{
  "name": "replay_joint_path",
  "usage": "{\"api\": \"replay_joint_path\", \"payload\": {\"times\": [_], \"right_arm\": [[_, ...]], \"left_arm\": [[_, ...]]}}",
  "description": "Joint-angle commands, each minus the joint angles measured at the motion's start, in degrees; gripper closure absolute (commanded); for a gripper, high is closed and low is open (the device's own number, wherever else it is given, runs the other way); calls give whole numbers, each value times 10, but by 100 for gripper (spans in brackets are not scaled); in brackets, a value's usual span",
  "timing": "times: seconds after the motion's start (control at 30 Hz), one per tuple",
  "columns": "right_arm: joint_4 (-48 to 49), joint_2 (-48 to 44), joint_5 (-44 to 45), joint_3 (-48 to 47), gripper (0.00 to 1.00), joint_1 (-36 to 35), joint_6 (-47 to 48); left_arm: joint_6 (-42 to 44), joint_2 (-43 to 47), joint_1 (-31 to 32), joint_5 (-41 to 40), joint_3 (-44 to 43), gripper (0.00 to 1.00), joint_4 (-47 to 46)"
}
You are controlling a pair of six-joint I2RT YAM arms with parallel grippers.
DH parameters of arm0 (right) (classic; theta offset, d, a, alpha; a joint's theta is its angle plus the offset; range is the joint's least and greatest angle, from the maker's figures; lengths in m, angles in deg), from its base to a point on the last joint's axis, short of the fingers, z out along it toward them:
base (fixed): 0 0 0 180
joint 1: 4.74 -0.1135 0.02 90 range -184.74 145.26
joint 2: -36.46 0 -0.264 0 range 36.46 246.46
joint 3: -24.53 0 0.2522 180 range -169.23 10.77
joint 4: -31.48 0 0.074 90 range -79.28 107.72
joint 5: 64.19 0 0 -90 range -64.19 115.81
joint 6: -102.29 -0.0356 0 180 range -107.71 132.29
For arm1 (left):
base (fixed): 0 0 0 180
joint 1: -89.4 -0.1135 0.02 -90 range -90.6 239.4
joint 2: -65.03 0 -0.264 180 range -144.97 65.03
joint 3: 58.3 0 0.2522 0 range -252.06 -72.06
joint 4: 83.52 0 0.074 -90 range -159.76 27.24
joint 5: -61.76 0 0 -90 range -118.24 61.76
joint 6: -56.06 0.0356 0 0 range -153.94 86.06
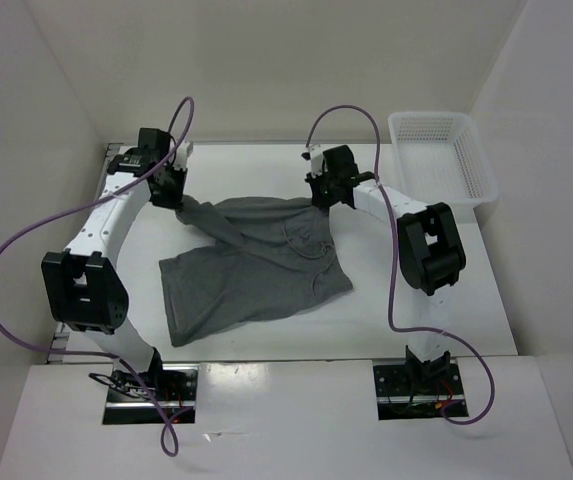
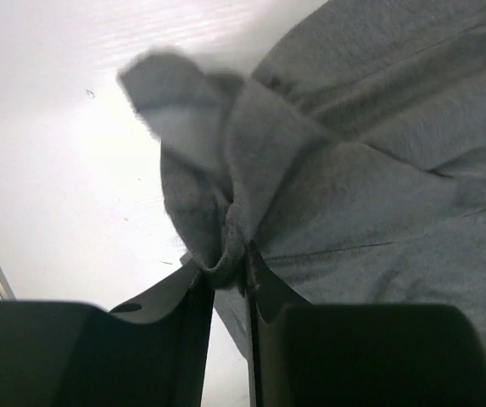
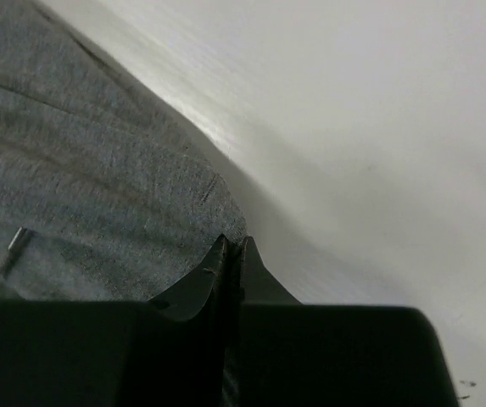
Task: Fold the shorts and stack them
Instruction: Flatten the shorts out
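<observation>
The grey shorts [image 1: 256, 262] lie spread on the white table, with their far edge stretched between my two grippers. My left gripper [image 1: 177, 196] is at the far left corner. In the left wrist view it [image 2: 231, 264] is shut on a bunched fold of the shorts [image 2: 353, 170]. My right gripper [image 1: 323, 196] is at the far right corner. In the right wrist view it [image 3: 234, 246] is shut, with the edge of the shorts [image 3: 81, 170] running into its tips. A white drawstring tip [image 3: 18, 240] lies on the cloth.
A white mesh basket [image 1: 444, 157] stands at the far right of the table [image 1: 446, 300]. White walls close in the table on the left, back and right. The right arm's elbow [image 1: 429, 247] hangs over the table's right side.
</observation>
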Motion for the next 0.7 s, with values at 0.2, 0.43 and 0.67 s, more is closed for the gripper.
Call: {"api": "replay_joint_path", "payload": {"times": [0.2, 0.43, 0.67], "right_arm": [[-1, -26, 5, 20, 100, 9, 8], [-7, -21, -7, 20, 100, 4, 35], [-18, -37, -30, 54, 100, -9, 79]], "left_arm": [[2, 90, -6, -32, 133, 79, -8], [2, 128, -19, -53, 316, 68, -14], [2, 103, -77, 28, 180, 22, 5]]}}
